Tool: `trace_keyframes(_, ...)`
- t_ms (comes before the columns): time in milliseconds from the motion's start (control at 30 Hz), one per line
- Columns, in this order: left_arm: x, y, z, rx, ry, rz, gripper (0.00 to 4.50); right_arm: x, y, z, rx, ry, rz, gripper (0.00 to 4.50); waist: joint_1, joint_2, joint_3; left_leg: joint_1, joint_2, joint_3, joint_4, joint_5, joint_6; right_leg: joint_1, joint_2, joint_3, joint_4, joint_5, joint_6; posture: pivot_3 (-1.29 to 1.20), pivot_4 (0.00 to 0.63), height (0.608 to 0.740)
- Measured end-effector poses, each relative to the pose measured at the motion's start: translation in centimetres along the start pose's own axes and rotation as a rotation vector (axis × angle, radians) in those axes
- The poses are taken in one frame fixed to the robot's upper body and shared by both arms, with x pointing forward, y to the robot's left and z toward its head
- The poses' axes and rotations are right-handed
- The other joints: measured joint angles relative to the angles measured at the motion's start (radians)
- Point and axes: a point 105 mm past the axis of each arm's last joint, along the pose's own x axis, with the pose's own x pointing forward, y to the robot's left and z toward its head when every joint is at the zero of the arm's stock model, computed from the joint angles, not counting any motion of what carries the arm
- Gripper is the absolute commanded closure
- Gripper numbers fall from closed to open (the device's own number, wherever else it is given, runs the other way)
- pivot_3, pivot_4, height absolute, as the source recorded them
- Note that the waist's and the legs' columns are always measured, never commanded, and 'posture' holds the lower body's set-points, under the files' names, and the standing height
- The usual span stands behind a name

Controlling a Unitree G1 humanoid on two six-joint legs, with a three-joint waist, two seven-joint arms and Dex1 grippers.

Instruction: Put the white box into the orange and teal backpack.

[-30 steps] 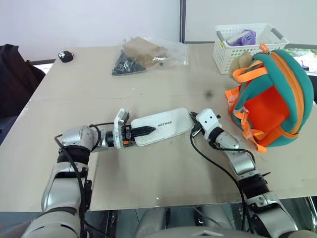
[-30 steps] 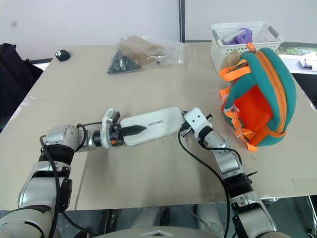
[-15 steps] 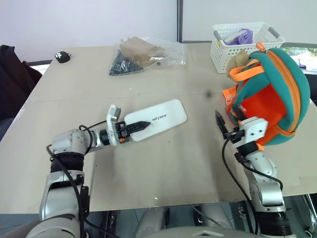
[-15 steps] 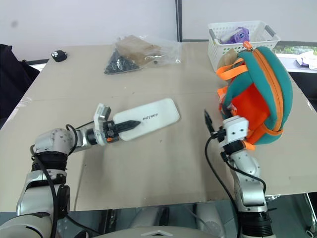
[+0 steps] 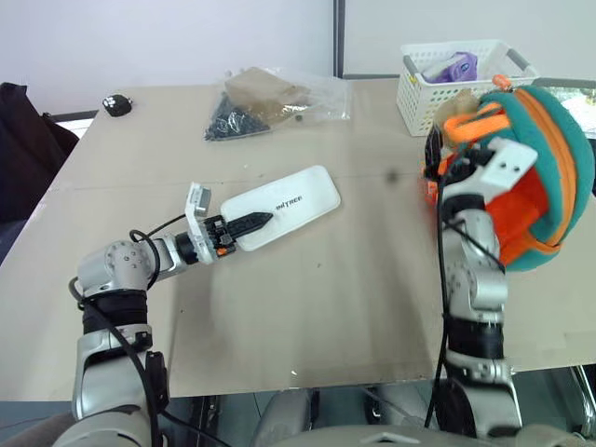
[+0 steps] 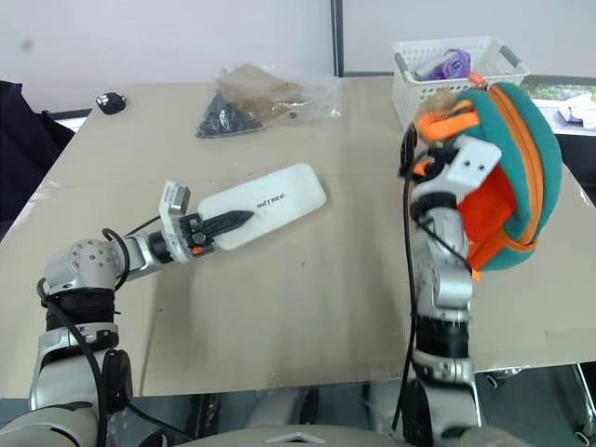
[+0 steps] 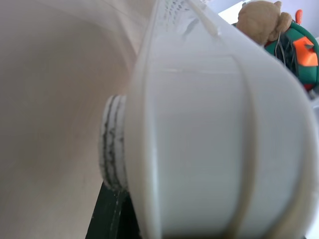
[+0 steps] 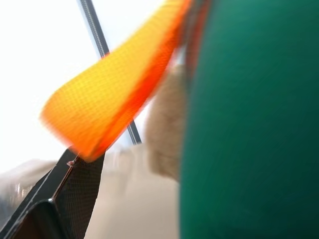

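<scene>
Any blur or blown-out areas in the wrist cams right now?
Right wrist view: motion-smeared orange strap and teal backpack; the background behind them is blown out white. Left wrist view: the white box sits so near the lens that it is soft, while the tan plush piece beyond it reads clearer. Left eye view: mostly sharp, with slight smear around the right gripper.

Head stereo pair looking down across the table (image 5: 307,307), both sharing the orange and teal backpack (image 5: 545,186); wrist cameras sitting pressed close against white box (image 7: 199,139) and backpack.
</scene>
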Motion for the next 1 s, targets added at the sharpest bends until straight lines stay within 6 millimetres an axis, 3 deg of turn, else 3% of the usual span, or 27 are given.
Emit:
trace_keyframes(33,0.0,0.0,0.0,-0.001,-0.007,-0.002,3.57,0.4,0.0,0.1,0.004,-0.001,0.001,0.75,0.0,0.0,0.0,-0.002,0.0,-0.001,0.0,0.0,0.0,-0.002,0.0,0.0,0.0,0.0,0.0,0.0,0.15,0.74)
trace_keyframes(267,-1.0,0.3,0.0,-0.006,-0.056,0.029,3.57,0.7,-0.9,0.5,-0.003,-0.018,0.016,4.12,-0.006,-0.001,-0.001,-0.005,0.0,0.0,0.0,0.0,0.0,-0.004,-0.001,-0.002,0.0,0.0,0.0,0.0,0.15,0.74)
trace_keyframes(300,-1.2,0.5,-0.2,-0.013,-0.065,0.034,3.57,0.7,-1.0,0.7,0.0,-0.031,0.015,4.45,-0.008,-0.001,-0.001,-0.004,0.0,0.0,0.0,0.0,0.0,-0.004,-0.001,-0.002,0.001,0.0,0.0,0.0,0.15,0.74)
trace_keyframes(500,-1.5,1.0,-1.6,-0.049,-0.077,0.047,3.57,0.7,0.0,0.9,-0.004,-0.051,0.07,4.45,-0.018,-0.001,-0.001,-0.004,0.0,0.0,0.001,0.0,-0.001,-0.005,0.0,-0.001,0.003,0.0,0.0,0.0,0.15,0.74)
trace_keyframes(600,-1.8,0.5,-1.2,-0.017,-0.097,0.036,3.57,0.3,3.0,0.8,0.013,-0.015,0.321,4.45,-0.023,-0.001,-0.001,-0.004,0.0,0.0,0.001,0.0,-0.001,-0.005,-0.001,-0.001,0.002,0.0,0.0,0.0,0.15,0.74)
trace_keyframes(633,-2.1,-0.1,-0.7,0.02,-0.107,0.022,3.57,-0.8,5.1,0.9,0.084,0.037,0.505,4.45,-0.026,-0.001,0.0,-0.005,0.001,-0.001,0.0,0.0,-0.001,-0.005,0.0,0.0,0.002,0.0,0.0,0.0,0.15,0.74)
trace_keyframes(667,-2.2,-0.3,-0.4,0.038,-0.112,0.014,3.57,-1.6,5.9,1.0,0.111,0.065,0.583,4.45,-0.026,-0.001,0.0,-0.005,0.001,-0.001,0.0,0.0,-0.001,-0.005,0.0,0.001,0.002,0.0,0.0,0.0,0.15,0.74)
trace_keyframes(700,-2.6,-1.0,0.2,0.08,-0.122,-0.011,3.57,-3.5,7.0,1.2,0.167,0.138,0.75,4.45,-0.026,-0.001,0.0,-0.006,0.001,-0.002,0.0,0.0,-0.001,-0.005,-0.001,0.0,0.001,0.0,0.0,0.0,0.15,0.74)
trace_keyframes(800,-4.7,-2.6,2.6,0.226,-0.178,-0.046,3.57,-9.1,8.6,1.7,0.289,0.355,1.108,4.45,-0.027,-0.001,0.0,-0.006,0.001,-0.002,-0.001,0.0,0.0,-0.004,-0.001,0.0,-0.002,0.0,0.0,0.0,0.15,0.74)
trace_keyframes(900,-5.5,-3.8,3.5,0.319,-0.193,-0.105,3.57,-11.0,8.2,2.6,0.35,0.461,1.237,4.45,-0.016,-0.001,0.0,-0.006,0.001,-0.002,0.0,0.0,0.0,-0.003,-0.001,-0.001,-0.002,0.0,0.0,0.0,0.15,0.74)
trace_keyframes(1000,-6.1,-4.6,4.0,0.39,-0.192,-0.142,3.57,-11.3,7.0,3.0,0.363,0.509,1.249,4.45,0.002,-0.002,0.0,-0.006,0.001,-0.003,0.0,0.0,0.0,-0.003,-0.001,-0.001,-0.003,0.0,0.0,0.0,0.15,0.74)
